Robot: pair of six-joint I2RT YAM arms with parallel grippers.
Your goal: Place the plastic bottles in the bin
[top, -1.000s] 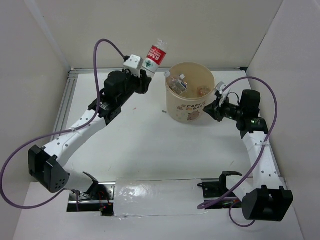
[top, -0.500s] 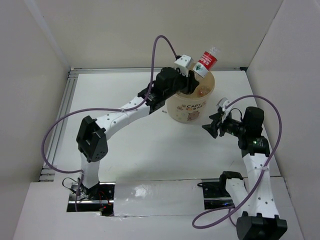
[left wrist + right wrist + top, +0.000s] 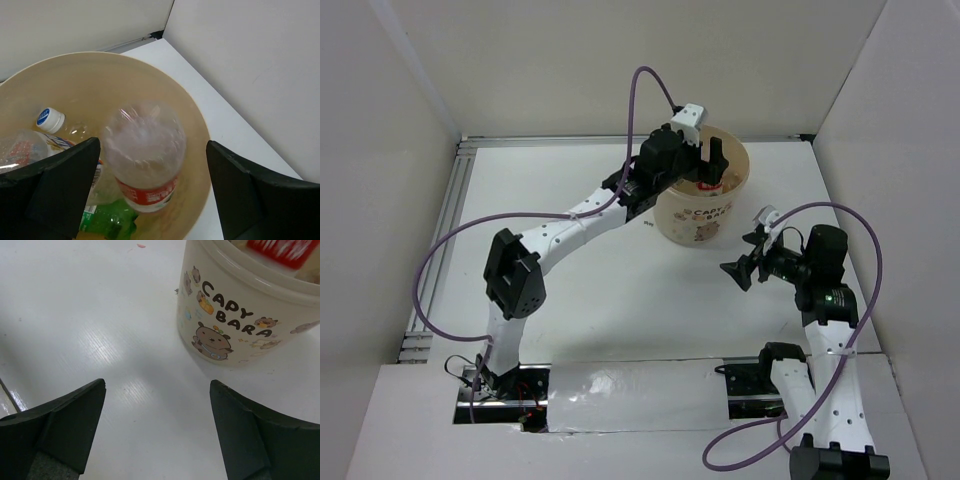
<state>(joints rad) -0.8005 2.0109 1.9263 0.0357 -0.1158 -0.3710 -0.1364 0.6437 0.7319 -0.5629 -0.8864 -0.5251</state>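
Bottle (image 3: 145,160) sits base-up in bin (image 3: 110,80), between spread jaws of left gripper (image 3: 152,147); right gripper (image 3: 735,272) (spread, empty) at bin's 5 o'clock.

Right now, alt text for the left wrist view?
A clear bottle with a red label, blurred, sits between the fingers of the open left gripper, touching neither, over the inside of the tan bin. More bottles lie in the bin, one with a blue-and-white cap.
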